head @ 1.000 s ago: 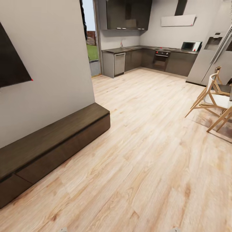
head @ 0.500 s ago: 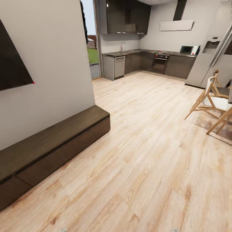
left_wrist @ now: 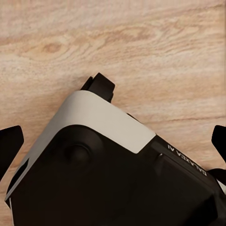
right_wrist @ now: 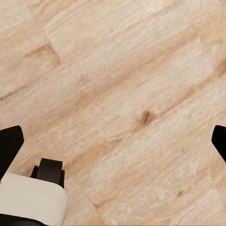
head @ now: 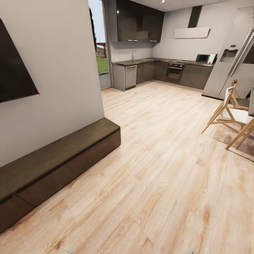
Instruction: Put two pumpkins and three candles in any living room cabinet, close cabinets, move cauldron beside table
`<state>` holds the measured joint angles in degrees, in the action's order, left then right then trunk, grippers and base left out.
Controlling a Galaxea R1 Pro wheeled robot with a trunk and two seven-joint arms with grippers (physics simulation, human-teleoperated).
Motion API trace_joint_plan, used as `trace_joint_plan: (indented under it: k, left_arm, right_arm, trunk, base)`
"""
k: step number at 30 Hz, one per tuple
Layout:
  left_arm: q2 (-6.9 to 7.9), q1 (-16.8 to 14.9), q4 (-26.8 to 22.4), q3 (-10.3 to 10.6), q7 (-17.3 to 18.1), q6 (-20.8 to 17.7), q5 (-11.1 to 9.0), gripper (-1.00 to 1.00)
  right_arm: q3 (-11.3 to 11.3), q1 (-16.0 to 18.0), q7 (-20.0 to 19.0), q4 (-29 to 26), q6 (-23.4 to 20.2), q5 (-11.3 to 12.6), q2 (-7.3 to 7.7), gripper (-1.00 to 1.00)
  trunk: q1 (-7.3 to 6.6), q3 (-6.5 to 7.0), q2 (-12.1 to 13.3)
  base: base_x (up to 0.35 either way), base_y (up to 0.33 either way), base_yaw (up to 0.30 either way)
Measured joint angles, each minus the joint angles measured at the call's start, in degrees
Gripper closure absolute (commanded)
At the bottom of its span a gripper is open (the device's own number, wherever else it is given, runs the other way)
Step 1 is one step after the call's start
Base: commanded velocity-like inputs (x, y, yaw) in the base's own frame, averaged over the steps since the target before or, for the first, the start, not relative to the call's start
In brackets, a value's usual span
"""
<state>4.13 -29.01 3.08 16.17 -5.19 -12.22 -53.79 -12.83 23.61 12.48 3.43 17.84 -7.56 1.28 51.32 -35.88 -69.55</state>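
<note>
The head view is being tilted upward, so searching is judged ongoing. The long, low, dark brown wood cabinet (head: 60,158) is seen closed along the wall. Both tools (left_wrist: 113,141) (right_wrist: 113,136) are held wide open and empty above the pale plank floor (head: 165,183).

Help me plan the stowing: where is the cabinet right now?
In the head view the cabinet runs low along the grey wall on the left, under the dark wall panel, its drawer fronts shut, across the wood floor from the chairs.
</note>
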Motion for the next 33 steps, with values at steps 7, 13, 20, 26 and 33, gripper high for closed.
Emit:
trace_joint_plan:
  k: [7, 13, 20, 26, 33]
  left_arm:
    - [0.00, -0.02, 0.00, 0.00, 0.00, 0.00, 0.00, -1.00]
    - [0.00, 0.00, 0.00, 0.00, 0.00, 0.00, -0.01, -1.00]
    - [0.00, 0.00, 0.00, 0.00, 0.00, 0.00, 0.00, -1.00]
    - [0.00, 0.00, 0.00, 0.00, 0.00, 0.00, -0.05, -1.00]
    - [0.00, 0.00, 0.00, 0.00, 0.00, 0.00, -0.03, -1.00]
  right_arm:
    - [0.00, -0.03, 0.00, 0.00, 0.18, 0.23, 0.03, -1.00]
    - [0.09, -0.05, 0.00, 0.00, 0.25, 0.27, 0.04, -1.00]
    - [0.09, -0.04, 0.00, 0.00, 0.26, 0.27, 0.04, -1.00]
    - [0.09, -0.03, 0.00, 0.00, 0.26, 0.27, 0.00, -1.00]
    - [0.09, -0.04, 0.00, 0.00, 0.26, 0.27, -0.01, -1.00]
  trunk:
    - [0.00, 0.65, 0.00]
    - [0.00, 1.20, 0.00]
    - [0.00, 1.84, 0.00]
    - [0.00, 2.40, 0.00]
    - [0.00, 3.04, 0.00]
  base:
    - [0.000, 0.000, 0.000]
    - [0.000, 0.000, 0.000]
    - [0.000, 0.000, 0.000]
    - [0.000, 0.000, 0.000]
    - [0.000, 0.000, 0.000]
